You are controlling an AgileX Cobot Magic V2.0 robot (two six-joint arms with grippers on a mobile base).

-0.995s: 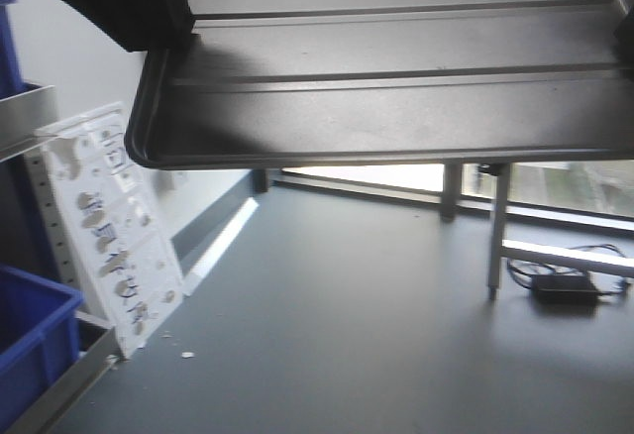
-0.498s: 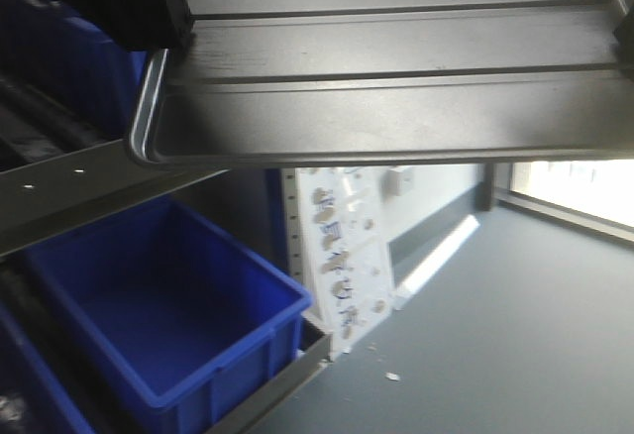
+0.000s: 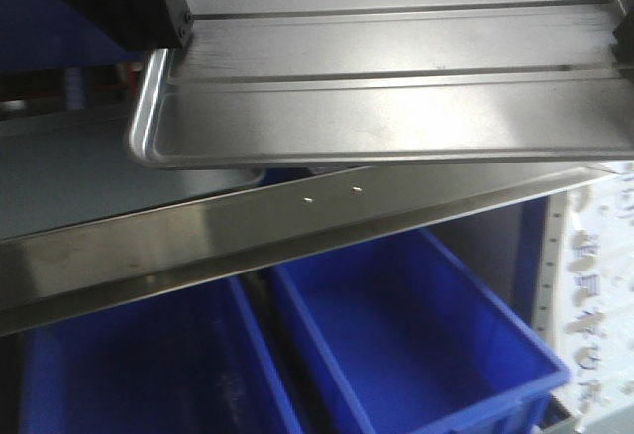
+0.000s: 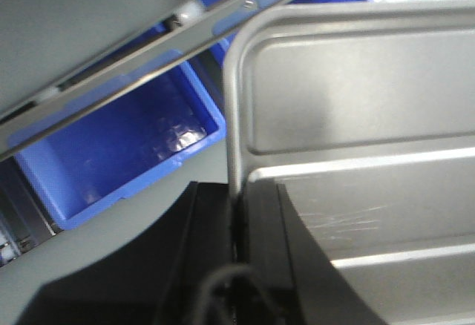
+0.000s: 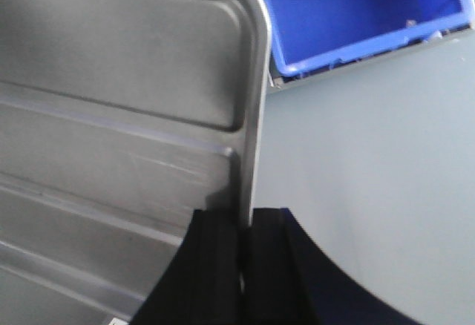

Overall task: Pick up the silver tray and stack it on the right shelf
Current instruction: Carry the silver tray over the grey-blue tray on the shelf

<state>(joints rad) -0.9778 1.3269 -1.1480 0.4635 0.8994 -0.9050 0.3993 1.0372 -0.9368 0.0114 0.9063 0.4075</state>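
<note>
Silver tray [image 3: 396,107] up high, left tool [image 4: 239,210] and right tool [image 5: 245,225] each pinching its rim — right shelf [image 3: 248,226] near, blue bins [image 3: 416,325] under.

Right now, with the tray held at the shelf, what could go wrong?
The left gripper and right gripper each pinch only the thin rim of the silver tray, so it might slip or tilt. Its edge appears close above the front bar of the right shelf and the grey tray there; it could snag on either.
</note>
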